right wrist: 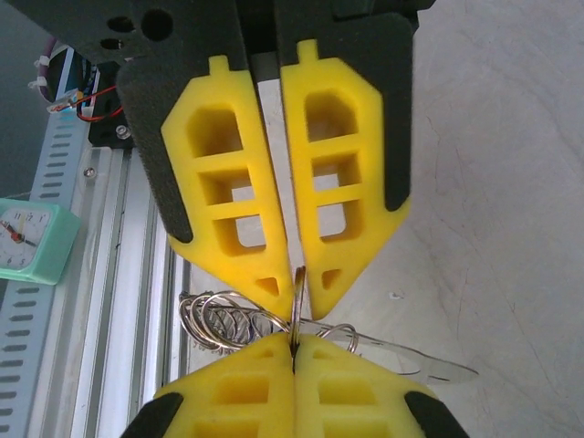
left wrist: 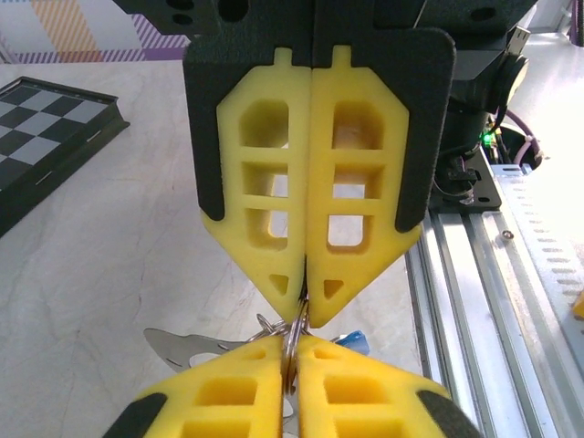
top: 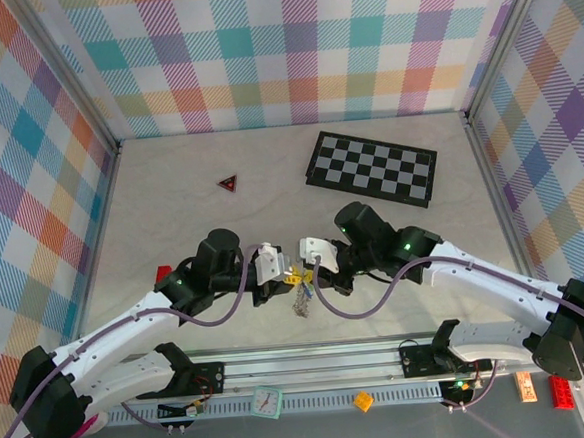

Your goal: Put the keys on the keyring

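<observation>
My two grippers meet tip to tip above the table's near middle. The left gripper (top: 286, 277) (left wrist: 294, 365) is slightly open around a ring of the keyring (left wrist: 298, 319). The right gripper (top: 303, 274) (right wrist: 294, 351) is shut on the same ring (right wrist: 298, 292) from the other side. Silvery linked rings (right wrist: 214, 319) trail off to one side and hang below the fingertips as a chain (top: 301, 301). A flat metal tag (left wrist: 182, 347) (right wrist: 429, 365) hangs with them. The blue key head (left wrist: 352, 342) peeks out behind my left fingers. The green key is hidden.
A small red triangle (top: 228, 183) and a chessboard (top: 372, 168) lie farther back on the table. An aluminium rail (top: 312, 363) runs along the near edge, with a mint clock (top: 268, 401), an orange piece (top: 363, 401) and a red brick (top: 563, 391) by it.
</observation>
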{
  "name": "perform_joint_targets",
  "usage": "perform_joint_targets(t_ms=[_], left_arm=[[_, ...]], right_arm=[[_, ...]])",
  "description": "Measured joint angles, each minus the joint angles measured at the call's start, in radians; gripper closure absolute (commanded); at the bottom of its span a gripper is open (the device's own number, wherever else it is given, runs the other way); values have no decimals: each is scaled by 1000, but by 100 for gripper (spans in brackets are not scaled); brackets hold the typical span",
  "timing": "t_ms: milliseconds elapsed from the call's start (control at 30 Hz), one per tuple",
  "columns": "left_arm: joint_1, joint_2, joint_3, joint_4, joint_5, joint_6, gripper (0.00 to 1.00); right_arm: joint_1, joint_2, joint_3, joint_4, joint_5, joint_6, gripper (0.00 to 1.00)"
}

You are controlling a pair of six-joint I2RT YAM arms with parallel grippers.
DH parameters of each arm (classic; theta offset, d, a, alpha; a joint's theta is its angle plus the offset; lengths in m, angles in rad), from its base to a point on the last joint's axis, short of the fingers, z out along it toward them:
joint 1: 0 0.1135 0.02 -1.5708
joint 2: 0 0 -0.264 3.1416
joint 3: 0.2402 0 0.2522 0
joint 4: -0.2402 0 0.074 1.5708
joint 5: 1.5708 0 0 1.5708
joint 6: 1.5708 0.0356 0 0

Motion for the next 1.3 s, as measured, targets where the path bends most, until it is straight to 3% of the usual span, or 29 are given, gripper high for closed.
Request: perform_joint_targets(t_ms=[133,333,400,567,700,833,1300], left_arm=[[0,0,0,0,0,-2,82],[0,0,0,-8,9,-2,100],[0,0,1,-11,12,1,100],[-1,-1,2,-9,11,1,100],[-1,-4,2,2,11,-11,100],[-1,-18,-14,43,11,-39,100],[-1,-37,-72,155,14,-112,100]], right_arm=[[10,14,19,-23,0,-4,100],[10,31,35,-35,11,-6,100],[10,31,35,-36,15,-7,100],[11,14,19,-13,28,9,78],[11,-86,-70,60,52,39,72],[11,-163,-161,129,65,84,70],[10,-183,-341,331,119,152,69]])
